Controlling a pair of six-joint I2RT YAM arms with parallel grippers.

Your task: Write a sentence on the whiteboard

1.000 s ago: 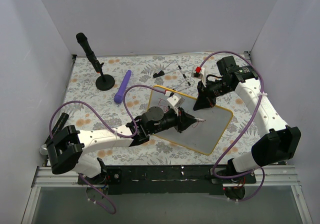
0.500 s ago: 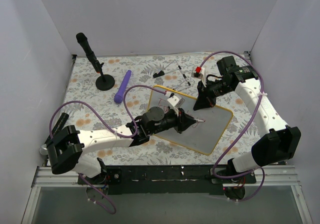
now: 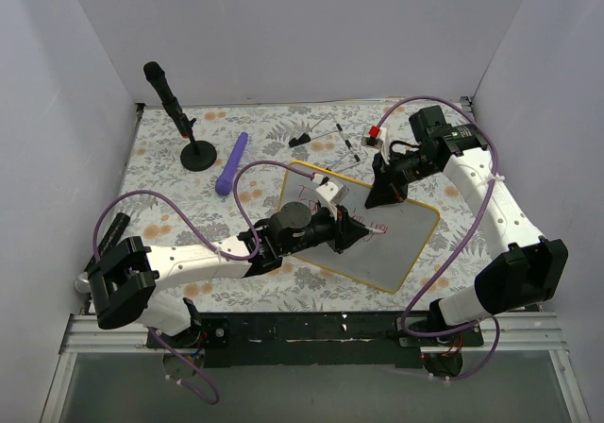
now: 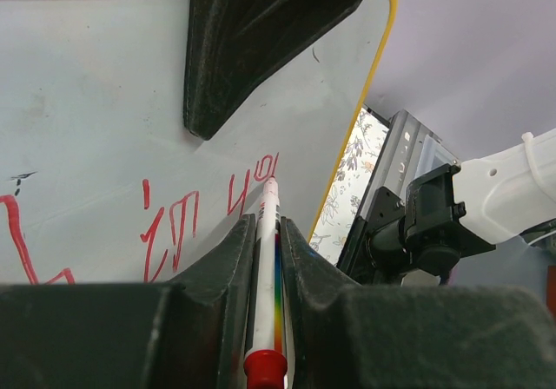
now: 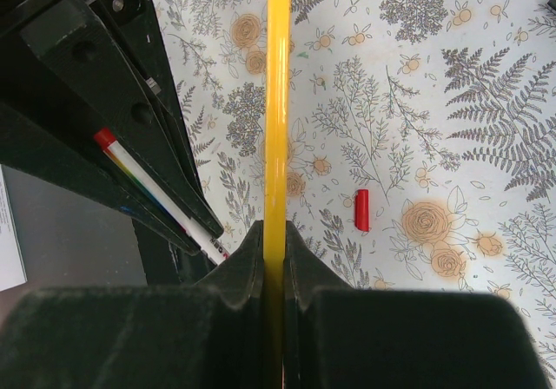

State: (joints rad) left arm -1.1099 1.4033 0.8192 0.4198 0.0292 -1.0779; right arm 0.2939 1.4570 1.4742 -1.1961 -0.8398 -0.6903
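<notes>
The whiteboard [image 3: 401, 248], white with a yellow rim, is held tilted above the floral tablecloth. My left gripper [image 3: 357, 228] is shut on a white marker [image 4: 268, 250] with a rainbow stripe and a red end. The marker's tip touches the whiteboard [image 4: 87, 102] at the end of the red lettering [image 4: 174, 220]. The sentence also shows as a thin red line in the top view [image 3: 373, 225]. My right gripper [image 3: 385, 193] is shut on the board's far yellow rim [image 5: 278, 102], which runs between its fingertips [image 5: 275, 233]. The marker also shows in the right wrist view [image 5: 156, 194].
A red marker cap [image 5: 362, 210] lies on the cloth beyond the rim. A black microphone on a round stand [image 3: 193, 149], a purple object [image 3: 232, 161] and several small pens and clips [image 3: 330, 135] lie at the back. White walls enclose three sides.
My left gripper has drawn the marker slightly downward along the board, and more red lettering shows beside its tip. The right arm has not moved.
</notes>
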